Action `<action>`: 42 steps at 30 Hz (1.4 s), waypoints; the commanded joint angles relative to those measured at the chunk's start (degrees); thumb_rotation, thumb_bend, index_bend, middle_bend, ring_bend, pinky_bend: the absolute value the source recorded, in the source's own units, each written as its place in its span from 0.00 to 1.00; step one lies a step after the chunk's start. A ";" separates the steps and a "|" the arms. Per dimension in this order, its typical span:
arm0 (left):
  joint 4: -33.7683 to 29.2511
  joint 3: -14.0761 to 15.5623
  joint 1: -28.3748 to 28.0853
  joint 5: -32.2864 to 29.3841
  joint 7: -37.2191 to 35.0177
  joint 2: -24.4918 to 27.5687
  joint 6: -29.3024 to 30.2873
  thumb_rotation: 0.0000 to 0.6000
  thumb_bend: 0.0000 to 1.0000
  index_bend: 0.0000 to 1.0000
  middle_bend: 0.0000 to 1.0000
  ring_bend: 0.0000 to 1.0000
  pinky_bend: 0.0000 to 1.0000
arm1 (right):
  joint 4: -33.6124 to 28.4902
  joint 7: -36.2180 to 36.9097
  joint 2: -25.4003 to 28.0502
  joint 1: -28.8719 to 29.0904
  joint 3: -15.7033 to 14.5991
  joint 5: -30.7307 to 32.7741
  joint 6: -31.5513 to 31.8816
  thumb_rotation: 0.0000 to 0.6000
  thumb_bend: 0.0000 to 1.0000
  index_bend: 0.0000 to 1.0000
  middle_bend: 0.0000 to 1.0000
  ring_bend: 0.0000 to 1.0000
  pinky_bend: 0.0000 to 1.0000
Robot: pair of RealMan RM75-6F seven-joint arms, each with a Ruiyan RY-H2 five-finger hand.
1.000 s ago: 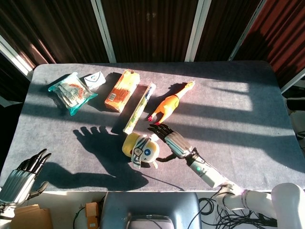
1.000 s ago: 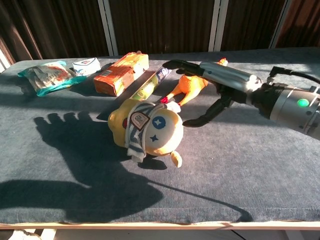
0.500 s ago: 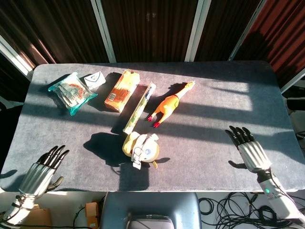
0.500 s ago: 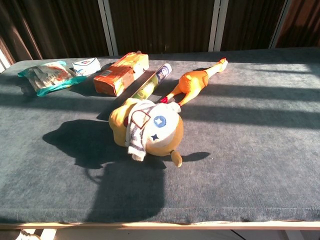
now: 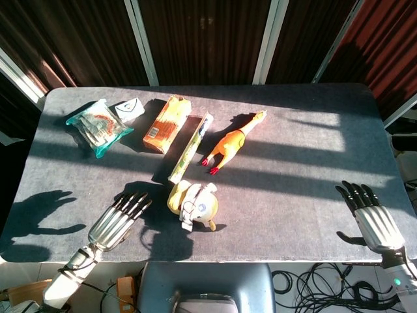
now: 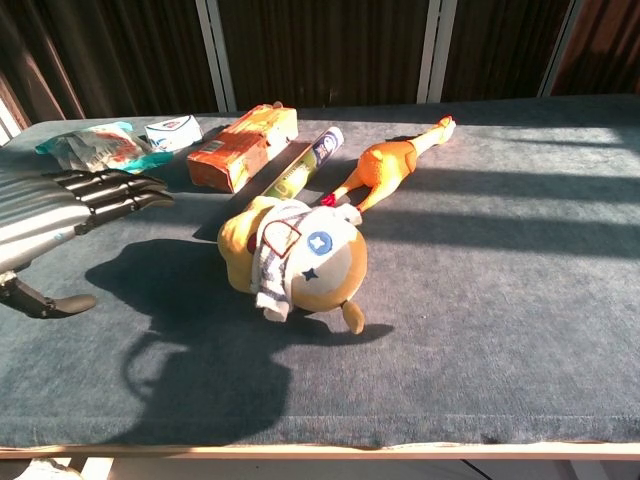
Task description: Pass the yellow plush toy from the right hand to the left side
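Observation:
The yellow plush toy (image 5: pixel 193 204) (image 6: pixel 297 258) lies on the grey table (image 5: pixel 293 150) near its front edge, a little left of the middle, with no hand on it. My left hand (image 5: pixel 120 218) (image 6: pixel 70 205) hovers open just left of the toy, fingers stretched out flat toward it, a small gap between fingertips and plush. My right hand (image 5: pixel 373 220) is open at the table's front right corner, far from the toy, and shows only in the head view.
An orange rubber chicken (image 5: pixel 232 141), a long tube box (image 5: pixel 191 147) and an orange carton (image 5: pixel 167 123) lie behind the toy. A teal snack bag (image 5: pixel 98 127) and a small white box (image 5: pixel 130 107) sit at the back left.
The right hand has moved away from the plush and drawn back to the front right corner. The left hand has come in from the front left corner toward the toy.

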 commanded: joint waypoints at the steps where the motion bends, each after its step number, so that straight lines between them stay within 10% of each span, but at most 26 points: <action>1: 2.44 -3.15 -4.79 -5.95 4.19 -6.92 -5.44 1.00 0.26 0.00 0.00 0.00 0.17 | 0.65 1.72 0.48 -1.16 0.27 -1.41 1.19 1.00 0.07 0.00 0.00 0.00 0.00; 12: 8.54 -6.31 -12.10 -21.56 14.25 -19.46 -10.96 1.00 0.26 0.00 0.00 0.00 0.17 | 1.07 5.61 1.59 -2.42 1.26 -2.93 0.95 1.00 0.07 0.00 0.00 0.00 0.00; 21: 15.00 -7.35 -13.49 -18.50 2.49 -29.97 -3.88 1.00 0.26 0.00 0.01 0.12 0.26 | 0.94 6.21 1.99 -2.58 1.92 -3.35 -0.76 1.00 0.07 0.00 0.00 0.00 0.00; 24: 22.02 -6.76 -13.38 -11.52 -5.24 -35.44 3.54 1.00 0.27 0.11 0.25 0.39 0.58 | 0.84 6.46 2.18 -2.67 2.11 -3.48 -1.13 1.00 0.07 0.00 0.00 0.00 0.00; 28: 31.17 -5.20 -13.38 -7.19 -11.96 -40.16 8.45 1.00 0.30 0.60 0.73 0.75 0.94 | 0.83 6.93 2.42 -2.80 2.33 -3.63 -1.62 1.00 0.07 0.00 0.00 0.00 0.00; 32: 34.39 -4.86 -13.17 -6.82 -13.35 -41.17 9.57 1.00 0.34 0.78 0.89 0.90 1.00 | 0.70 6.95 2.56 -2.82 2.68 -3.33 -2.26 1.00 0.07 0.00 0.00 0.00 0.00; 42: 30.56 -5.95 -11.79 -6.49 -12.40 -34.88 13.05 1.00 0.37 0.84 0.96 0.95 1.00 | -0.05 6.52 2.90 -2.56 3.11 -2.78 -4.64 1.00 0.07 0.00 0.00 0.00 0.00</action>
